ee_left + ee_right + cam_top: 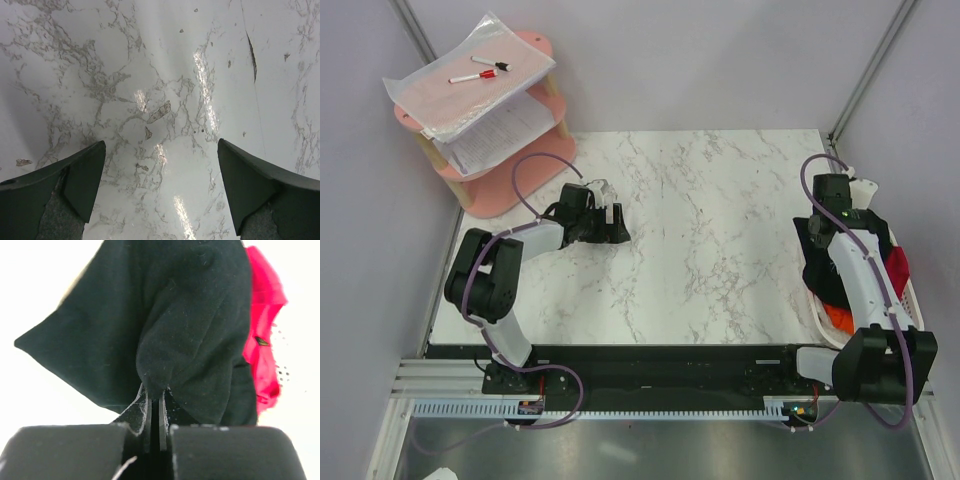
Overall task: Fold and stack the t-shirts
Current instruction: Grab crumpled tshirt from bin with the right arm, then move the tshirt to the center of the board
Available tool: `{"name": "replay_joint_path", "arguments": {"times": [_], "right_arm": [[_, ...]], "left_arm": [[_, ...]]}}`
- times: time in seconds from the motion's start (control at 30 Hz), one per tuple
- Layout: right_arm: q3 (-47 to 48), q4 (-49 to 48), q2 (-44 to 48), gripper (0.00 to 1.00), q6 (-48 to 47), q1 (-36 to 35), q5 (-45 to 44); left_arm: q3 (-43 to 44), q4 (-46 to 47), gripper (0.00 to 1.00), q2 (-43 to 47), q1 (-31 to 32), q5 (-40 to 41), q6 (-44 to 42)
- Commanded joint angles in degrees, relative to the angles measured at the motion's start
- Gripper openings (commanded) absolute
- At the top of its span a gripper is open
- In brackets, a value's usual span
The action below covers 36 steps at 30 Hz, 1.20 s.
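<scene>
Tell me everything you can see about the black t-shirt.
The black soft-cloth t-shirt is crumpled and unfolded, a pinch of its fabric clamped between the shut fingers of the right hand. From that pinch it bunches into a rounded ridge, with a flatter pointed flap spreading to one side. It lies heaped at the white slatted plastic basket on the robot's right, touching a bright red t-shirt beside it. A bit of light print shows.

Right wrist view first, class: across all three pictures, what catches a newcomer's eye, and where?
The right tool is pinched shut on a fold of the black t-shirt, with a red t-shirt beside it, at the white basket on the right edge of the marble table. The left tool hangs wide open above that table, on the left.
</scene>
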<state>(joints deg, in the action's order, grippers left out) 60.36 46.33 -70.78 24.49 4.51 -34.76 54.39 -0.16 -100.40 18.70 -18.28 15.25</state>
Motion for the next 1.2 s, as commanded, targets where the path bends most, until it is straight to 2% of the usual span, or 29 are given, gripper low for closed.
{"name": "replay_joint_path", "arguments": {"times": [0.0,0.27,0.3,0.43,0.47,0.6,0.8,0.83,0.9,0.93,1.0,1.03,1.17], "right_arm": [[3.79,-4.75,1.0,0.0,-1.81,0.14,6.45],[12.92,-9.93,-0.67,0.0,-4.97,-4.07,10.94],[13.81,-11.07,-1.37,0.0,-6.63,-8.42,10.86],[19.26,-11.7,-10.04,0.0,-9.9,-17.16,14.53],[20.84,-12.13,-11.73,0.0,-10.68,-18.21,20.38],[22.43,-15.12,-20.16,0.0,-10.69,-25.93,31.91],[26.03,-16.27,-36.16,0.02,-12.62,-37.71,44.33],[26.56,-16.18,-39.31,0.11,-12.89,-38.78,47.65],[27.45,-16.26,-41.01,0.37,-12.98,-41.06,48.91],[26.92,-16.88,-40.93,0.64,-12.45,-41.42,49.35],[23.85,-19.41,-39.35,0.94,-10.87,-41.69,49.09],[22.62,-19.87,-36.99,0.98,-10.78,-41.6,48.48],[15.17,-19.7,-30.13,0.98,-10.17,-41.6,43.4]], "left_arm": [[2.47,0.52,1.0,3.01,-0.42,-0.7,-0.66],[4.06,0.52,1.0,6.79,-0.51,0.62,0.31],[4.06,0.52,1.0,7.32,-0.42,0.88,0.4],[4.06,-0.89,1.0,8.46,-0.51,1.93,0.75],[4.06,-1.41,1.0,8.55,-0.42,2.2,0.75],[3.79,-2.56,1.0,9.61,-0.51,4.22,0.66],[3.88,-5.19,1.0,11.71,-0.68,9.31,0.05],[3.79,-5.46,1.0,11.89,-0.77,10.36,-0.13],[3.88,-6.16,1.0,12.07,-0.86,11.07,-0.3],[3.71,-6.16,1.0,12.24,-0.86,11.51,-0.39],[3.36,-6.43,1.0,12.07,-0.77,11.78,-0.48],[3.35,-6.25,1.0,11.98,-0.86,11.87,-0.48],[3.7,-6.17,1.0,10.67,-0.86,11.34,-0.48]]}}
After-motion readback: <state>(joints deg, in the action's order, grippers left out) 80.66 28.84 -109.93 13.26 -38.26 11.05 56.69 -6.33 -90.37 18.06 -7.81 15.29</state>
